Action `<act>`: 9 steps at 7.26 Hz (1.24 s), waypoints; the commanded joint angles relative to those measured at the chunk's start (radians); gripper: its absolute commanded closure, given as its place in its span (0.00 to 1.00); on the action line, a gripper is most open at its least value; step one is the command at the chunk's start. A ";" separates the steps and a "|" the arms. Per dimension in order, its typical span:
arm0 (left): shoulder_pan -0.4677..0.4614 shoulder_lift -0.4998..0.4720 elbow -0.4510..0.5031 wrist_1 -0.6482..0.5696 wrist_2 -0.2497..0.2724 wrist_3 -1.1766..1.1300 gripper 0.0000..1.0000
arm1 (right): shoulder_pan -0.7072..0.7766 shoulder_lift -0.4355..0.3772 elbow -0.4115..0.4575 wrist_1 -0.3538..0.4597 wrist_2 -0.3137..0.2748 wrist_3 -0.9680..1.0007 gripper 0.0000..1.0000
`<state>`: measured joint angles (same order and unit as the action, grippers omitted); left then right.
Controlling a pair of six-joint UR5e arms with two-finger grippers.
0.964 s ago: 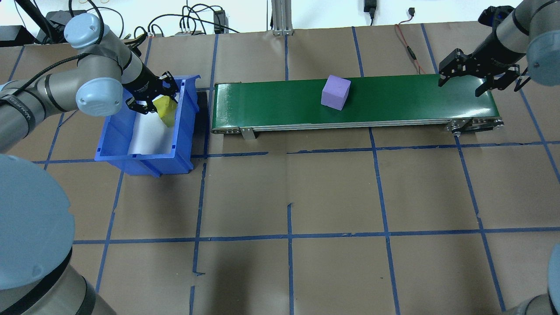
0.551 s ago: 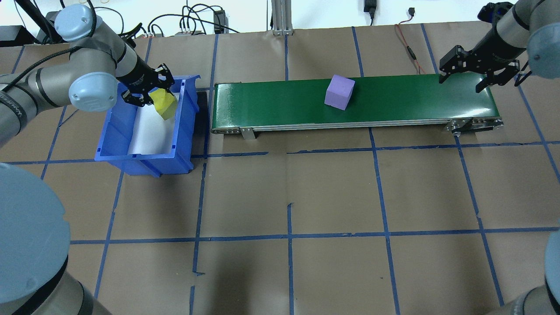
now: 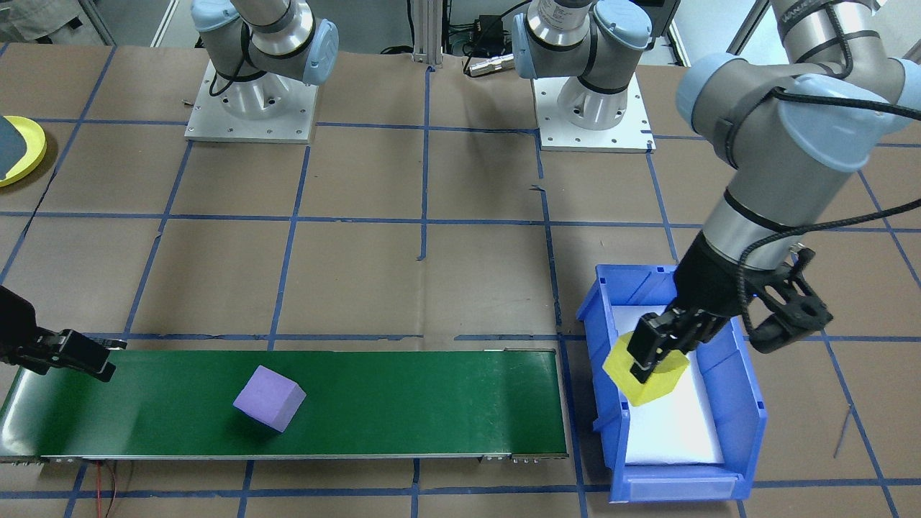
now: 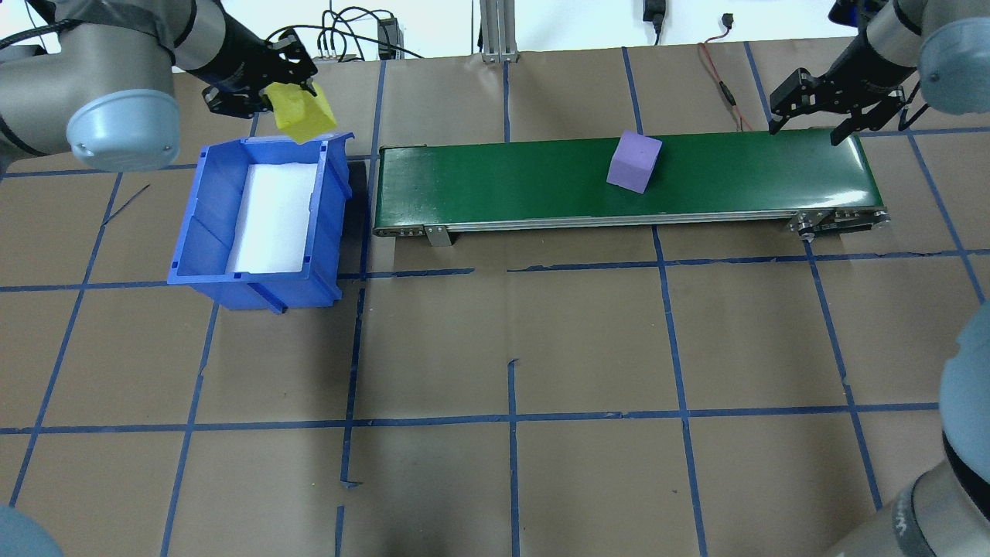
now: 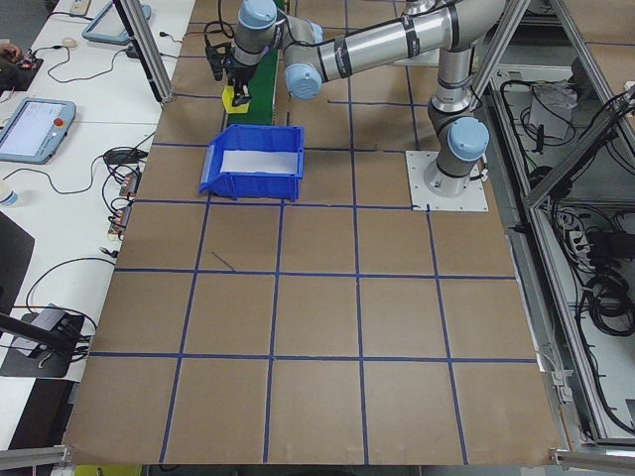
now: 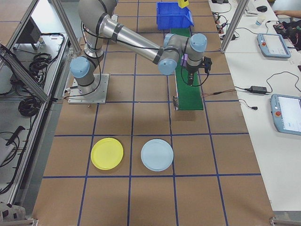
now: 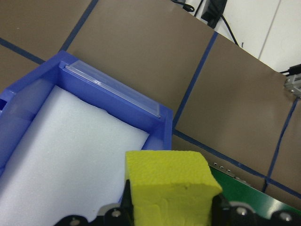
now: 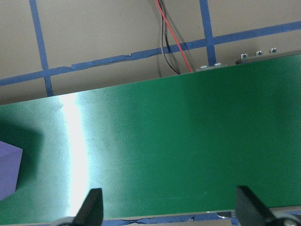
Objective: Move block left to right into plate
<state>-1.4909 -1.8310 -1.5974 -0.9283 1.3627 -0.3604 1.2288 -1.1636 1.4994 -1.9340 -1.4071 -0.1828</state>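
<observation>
Item: conveyor [image 4: 541, 178], green belt, taken as landmark on the tabletop [image 4: 588, 340]. Left hand [image 4: 267, 81], fingers clamped on a yellow block [image 4: 303, 116], held in the air above the far corner of the blue bin [image 4: 193, 232], which stood just off the conveyor's left end; the block was lifted clear of the bin's white liner, presumably so it could be carried across the rim to the belt. Purple block [image 4: 634, 161], resting on the belt right of its middle, tilted square to nothing, untouched by either hand. Right hand [image 4: 839, 104], fingers apart, empty, poised over the conveyor's right end, well apart from the purple block and apparently waiting there to receive it. Yellow plate [image 6: 107, 153], on the tabletop well beyond the conveyor's right end, on the robot's side, with a pale blue plate [image 6: 157, 154] just beside it; both empty, so no block judged delivered yet.
</observation>
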 commanded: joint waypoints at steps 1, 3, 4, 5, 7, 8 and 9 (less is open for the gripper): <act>-0.100 -0.039 -0.015 0.003 0.006 -0.022 0.87 | 0.001 0.001 0.007 -0.002 0.000 0.002 0.00; -0.127 -0.135 -0.013 0.090 0.004 -0.022 0.87 | 0.003 0.008 0.013 0.001 0.003 0.011 0.00; -0.127 -0.183 -0.013 0.141 0.004 -0.012 0.87 | 0.014 0.009 0.012 0.000 0.031 0.016 0.00; -0.127 -0.215 -0.013 0.163 0.004 -0.012 0.87 | 0.029 0.009 0.010 -0.002 0.036 0.023 0.00; -0.127 -0.228 -0.015 0.163 0.004 -0.014 0.16 | 0.075 0.028 0.005 -0.003 0.037 0.072 0.00; -0.127 -0.226 -0.013 0.160 0.003 -0.015 0.00 | 0.098 0.028 0.004 -0.005 0.036 0.115 0.00; -0.127 -0.196 -0.013 0.151 0.015 -0.015 0.00 | 0.106 0.044 0.004 -0.032 0.039 0.162 0.00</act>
<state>-1.6183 -2.0488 -1.6111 -0.7699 1.3686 -0.3753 1.3166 -1.1327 1.5044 -1.9452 -1.3702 -0.0740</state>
